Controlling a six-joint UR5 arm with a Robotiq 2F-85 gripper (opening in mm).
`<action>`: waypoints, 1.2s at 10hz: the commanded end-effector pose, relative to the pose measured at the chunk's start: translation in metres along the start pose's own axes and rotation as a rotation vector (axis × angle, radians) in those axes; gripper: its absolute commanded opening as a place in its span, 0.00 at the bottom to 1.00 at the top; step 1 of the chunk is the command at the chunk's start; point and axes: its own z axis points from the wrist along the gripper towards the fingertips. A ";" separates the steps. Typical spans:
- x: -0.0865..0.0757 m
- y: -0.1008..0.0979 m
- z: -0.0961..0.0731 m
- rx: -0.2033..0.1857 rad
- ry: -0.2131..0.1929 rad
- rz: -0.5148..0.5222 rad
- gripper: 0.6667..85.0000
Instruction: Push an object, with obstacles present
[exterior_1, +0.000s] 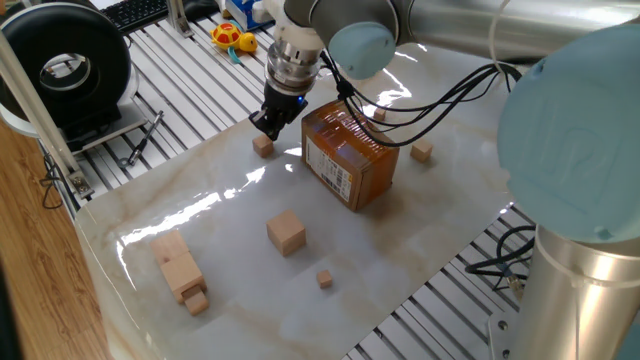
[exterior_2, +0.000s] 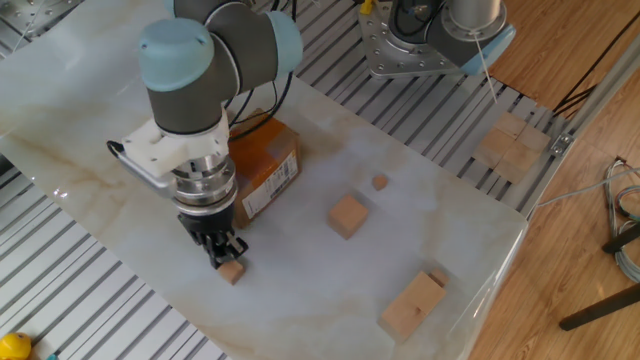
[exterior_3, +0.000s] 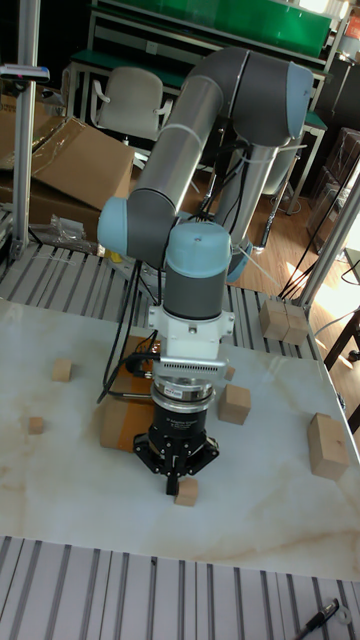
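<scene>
The object, a small light-wood cube (exterior_1: 263, 146) (exterior_2: 232, 272) (exterior_3: 186, 491), lies on the marble table near its edge by the slatted metal. My gripper (exterior_1: 270, 124) (exterior_2: 223, 251) (exterior_3: 178, 482) stands upright right behind it, fingers shut together with nothing between them, tips touching or almost touching the cube's side. The obstacles: a taped cardboard box (exterior_1: 348, 155) (exterior_2: 266, 170) (exterior_3: 118, 418) just behind the gripper, a near-identical small cube (exterior_1: 422, 151) (exterior_3: 63, 370) beyond the box, a larger cube (exterior_1: 286, 232) (exterior_2: 348, 215) (exterior_3: 235, 404), and a tiny cube (exterior_1: 325, 279) (exterior_2: 380, 182) (exterior_3: 36, 425).
A stack of long wooden blocks (exterior_1: 180, 270) (exterior_2: 412, 305) (exterior_3: 326, 445) sits near a table corner. More wood blocks (exterior_2: 510, 145) (exterior_3: 283, 320) rest off the marble on the slatted frame. The table's edge (exterior_2: 150, 300) lies close to the pushed cube.
</scene>
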 end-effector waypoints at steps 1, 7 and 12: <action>-0.003 0.000 -0.003 -0.013 -0.007 -0.010 0.01; 0.008 0.058 0.000 -0.021 -0.014 0.061 0.01; 0.012 0.049 -0.003 0.005 0.004 -0.032 0.01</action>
